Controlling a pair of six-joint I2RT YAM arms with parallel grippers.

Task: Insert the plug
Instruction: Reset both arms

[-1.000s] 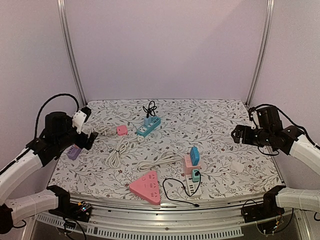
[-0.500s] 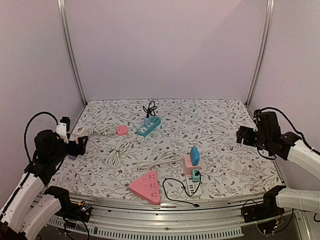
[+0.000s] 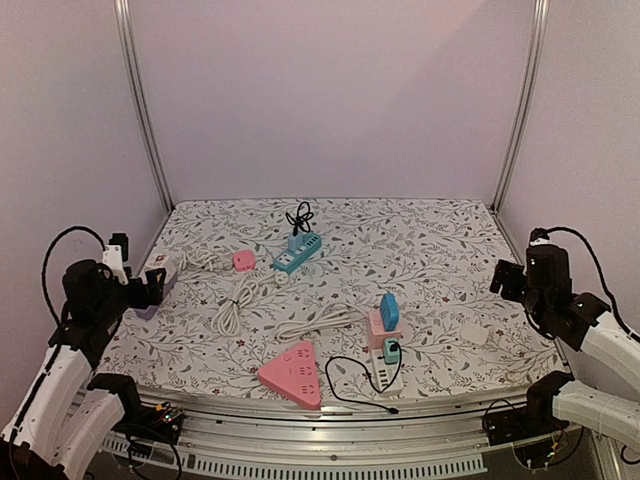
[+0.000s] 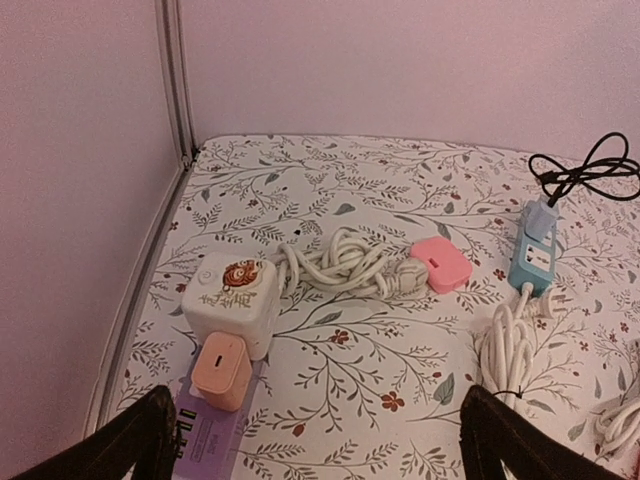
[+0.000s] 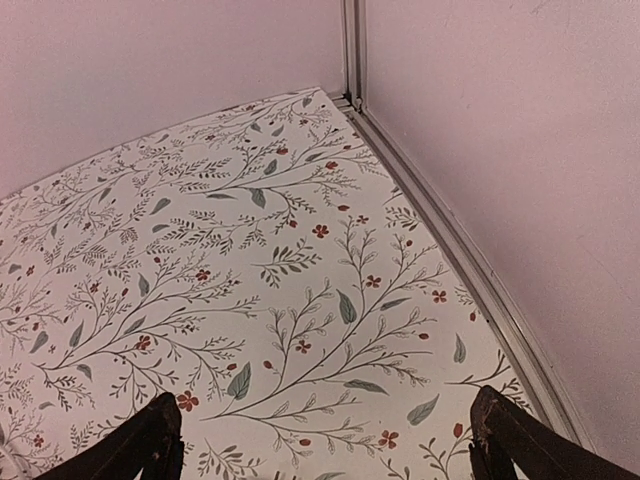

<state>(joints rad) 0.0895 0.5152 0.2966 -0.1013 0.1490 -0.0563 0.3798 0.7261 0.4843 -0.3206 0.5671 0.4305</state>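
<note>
A peach plug (image 4: 222, 370) stands plugged into a purple power strip (image 4: 205, 440) at the table's left edge, next to a white cube socket (image 4: 232, 298). They also show in the top view as the purple strip (image 3: 148, 304) and the cube (image 3: 160, 266). My left gripper (image 4: 320, 445) is open and empty, back from them, and in the top view it (image 3: 150, 287) hovers at the left edge. My right gripper (image 5: 330, 435) is open and empty over bare floral cloth near the right wall, and the top view shows it (image 3: 507, 279) there too.
A pink plug (image 4: 441, 264) on a coiled white cable (image 4: 340, 266) and a teal strip (image 3: 297, 253) lie at the back. A pink triangular strip (image 3: 292, 372), a white strip (image 3: 385, 362) with a blue adapter (image 3: 389, 311), and a white adapter (image 3: 475, 333) lie near the front.
Both arms have drawn back towards their own sides. The left gripper has come down and away from the white cube socket. The right gripper has moved right, towards the wall.
</note>
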